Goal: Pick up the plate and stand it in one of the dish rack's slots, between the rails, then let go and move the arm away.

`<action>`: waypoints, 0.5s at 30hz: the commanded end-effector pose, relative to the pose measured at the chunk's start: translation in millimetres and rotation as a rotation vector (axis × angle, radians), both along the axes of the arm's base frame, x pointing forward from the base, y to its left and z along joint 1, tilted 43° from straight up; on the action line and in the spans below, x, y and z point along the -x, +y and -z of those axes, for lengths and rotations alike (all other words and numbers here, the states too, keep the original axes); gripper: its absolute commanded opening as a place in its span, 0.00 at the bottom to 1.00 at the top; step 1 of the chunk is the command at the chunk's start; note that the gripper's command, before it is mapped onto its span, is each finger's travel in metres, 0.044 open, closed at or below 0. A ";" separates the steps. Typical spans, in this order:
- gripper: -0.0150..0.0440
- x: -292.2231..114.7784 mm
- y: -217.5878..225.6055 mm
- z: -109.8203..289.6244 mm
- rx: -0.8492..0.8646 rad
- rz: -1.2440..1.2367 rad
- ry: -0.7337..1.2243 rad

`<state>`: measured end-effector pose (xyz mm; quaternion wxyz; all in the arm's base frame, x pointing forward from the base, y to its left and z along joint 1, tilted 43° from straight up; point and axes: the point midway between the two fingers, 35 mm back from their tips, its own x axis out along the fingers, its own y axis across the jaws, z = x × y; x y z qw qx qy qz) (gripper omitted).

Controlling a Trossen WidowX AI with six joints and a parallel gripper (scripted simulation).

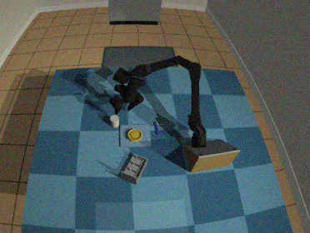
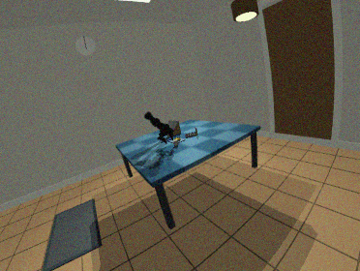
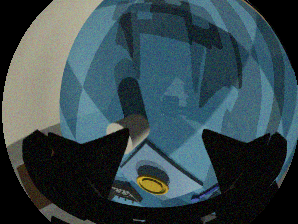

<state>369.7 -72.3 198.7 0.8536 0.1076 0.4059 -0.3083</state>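
Note:
A small yellow plate [image 1: 135,135] [image 3: 152,183] lies flat on a pale blue mat [image 1: 124,141] near the middle of the table. The grey dish rack [image 1: 133,167] [image 2: 192,133] stands just in front of the mat, with nothing in it. My gripper [image 1: 124,106] [image 3: 166,133] is open and empty. It hangs above the table behind the plate, close to a white cup [image 1: 114,121] [image 3: 137,127]. In the wrist view the plate shows low down, between and below my fingers.
A small blue object [image 1: 157,127] lies right of the mat. The arm's tan base box [image 1: 211,157] sits at the right. The blue checkered table [image 1: 62,166] [image 2: 218,135] stands on a tiled floor, with a grey mat [image 2: 73,232] on the floor.

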 end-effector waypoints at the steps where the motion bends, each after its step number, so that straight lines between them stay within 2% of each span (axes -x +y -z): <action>1: 0.93 6.3 15.2 16.5 0.044 -0.060 0.101; 15: 0.93 35.6 63.0 53.9 0.234 -0.283 0.420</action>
